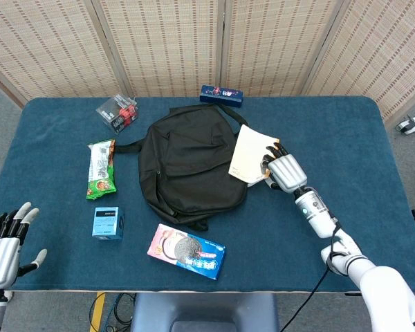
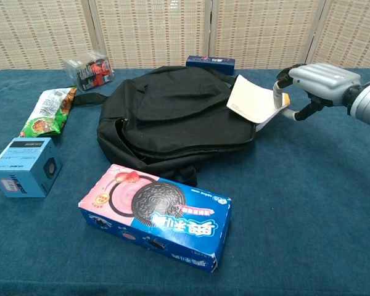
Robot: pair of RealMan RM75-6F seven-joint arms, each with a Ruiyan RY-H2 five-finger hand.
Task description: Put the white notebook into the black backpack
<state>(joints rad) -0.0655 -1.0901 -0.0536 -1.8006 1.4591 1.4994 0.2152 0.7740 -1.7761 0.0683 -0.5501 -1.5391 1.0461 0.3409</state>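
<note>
The black backpack lies flat in the middle of the blue table. The white notebook is tilted up off the table at the backpack's right edge, its left part over the bag. My right hand grips the notebook's right edge with its fingers curled round it. My left hand hangs at the table's near left corner, fingers spread, holding nothing; the chest view does not show it.
A cookie box lies in front of the backpack. A light blue box, a green snack bag and a clear packet lie to the left. A dark blue box sits behind the backpack.
</note>
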